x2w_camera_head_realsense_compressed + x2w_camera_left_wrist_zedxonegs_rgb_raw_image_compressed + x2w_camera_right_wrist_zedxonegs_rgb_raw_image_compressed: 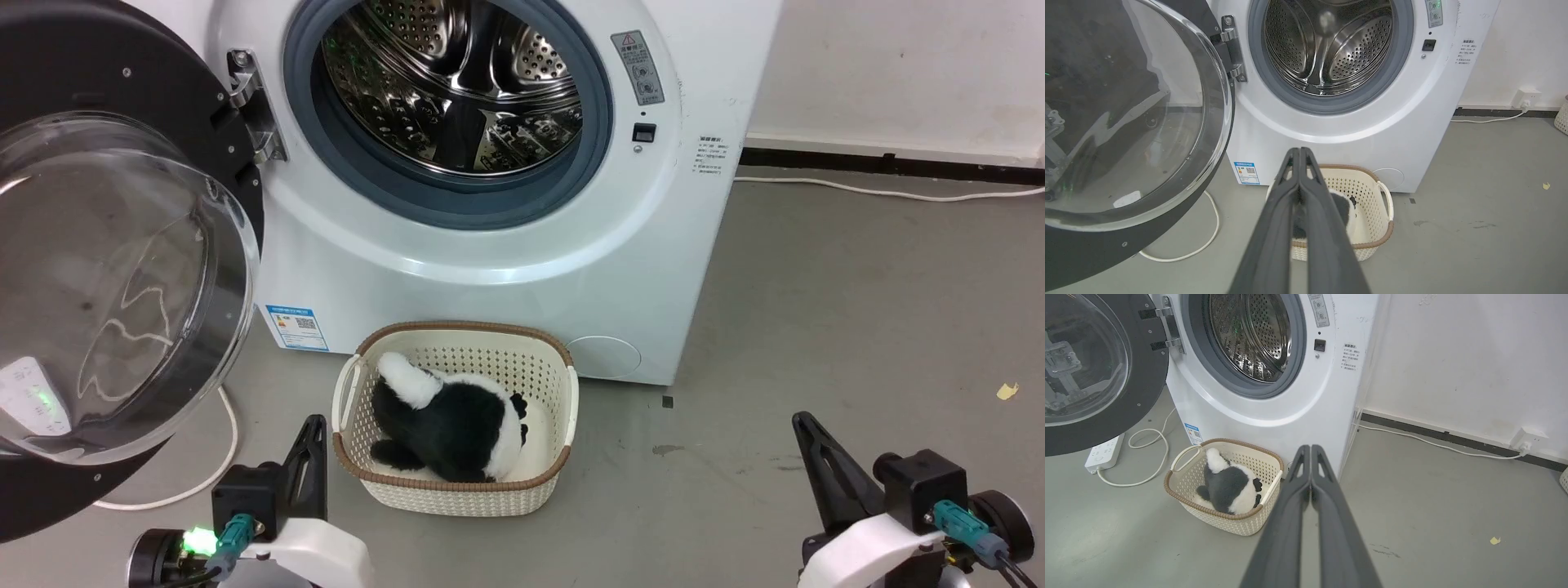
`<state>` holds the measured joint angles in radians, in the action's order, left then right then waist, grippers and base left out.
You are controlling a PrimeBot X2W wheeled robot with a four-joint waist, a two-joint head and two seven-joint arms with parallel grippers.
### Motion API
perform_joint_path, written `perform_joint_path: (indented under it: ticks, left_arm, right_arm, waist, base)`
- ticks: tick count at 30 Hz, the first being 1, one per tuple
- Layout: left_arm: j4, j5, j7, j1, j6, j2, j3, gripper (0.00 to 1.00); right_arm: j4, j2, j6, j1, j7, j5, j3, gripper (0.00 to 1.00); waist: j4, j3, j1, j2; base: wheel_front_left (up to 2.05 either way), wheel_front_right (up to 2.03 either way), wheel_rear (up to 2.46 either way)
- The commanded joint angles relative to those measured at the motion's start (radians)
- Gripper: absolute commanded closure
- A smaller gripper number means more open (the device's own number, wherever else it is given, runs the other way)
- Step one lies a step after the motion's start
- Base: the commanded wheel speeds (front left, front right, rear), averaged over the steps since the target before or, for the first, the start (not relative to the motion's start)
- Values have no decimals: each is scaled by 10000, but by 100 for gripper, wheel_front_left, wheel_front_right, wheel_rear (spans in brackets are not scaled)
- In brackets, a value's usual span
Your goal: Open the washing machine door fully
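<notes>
washing machine door [122,269] stood wide open at left. left gripper [1299,153] and right gripper [1310,449] were both pinched together, empty. Right wrist view added a power strip [1104,453] on the floor.

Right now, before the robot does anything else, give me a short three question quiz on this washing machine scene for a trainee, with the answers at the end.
1. True or false: in the head view, the washing machine door stands swung open, to the left of the drum opening.
2. What lies in the basket on the floor? A) folded towels B) a black and white plush toy C) a detergent bottle
3. Are the left gripper and the right gripper open or shut?
Key: 1 true. 2 B. 3 both shut, with the fingers pressed together and holding nothing.
</notes>
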<state>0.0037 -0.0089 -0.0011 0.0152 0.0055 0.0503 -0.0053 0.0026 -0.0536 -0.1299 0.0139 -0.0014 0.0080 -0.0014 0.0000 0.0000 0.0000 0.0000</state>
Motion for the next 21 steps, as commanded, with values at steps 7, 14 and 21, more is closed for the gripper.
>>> perform_joint_path:
  ticks: [7, 14, 21]
  left_arm:
    - [-37, 89, 11, -152, -55, -1, 53, 100]
    - [-37, 89, 11, -152, -55, -1, 53, 100]
    - [-37, 89, 11, -152, -55, -1, 53, 100]
  right_arm:
    - [-26, 34, -8, -139, 14, -80, 14, 100]
    - [-26, 34, -8, -139, 14, -80, 14, 100]
    - [-26, 34, -8, -139, 14, -80, 14, 100]
  waist:
    - [0, 0, 0, 0]
    - [0, 0, 0, 0]
    - [0, 0, 0, 0]
  base:
    - [0, 0, 0]
    - [0, 0, 0]
    - [0, 0, 0]
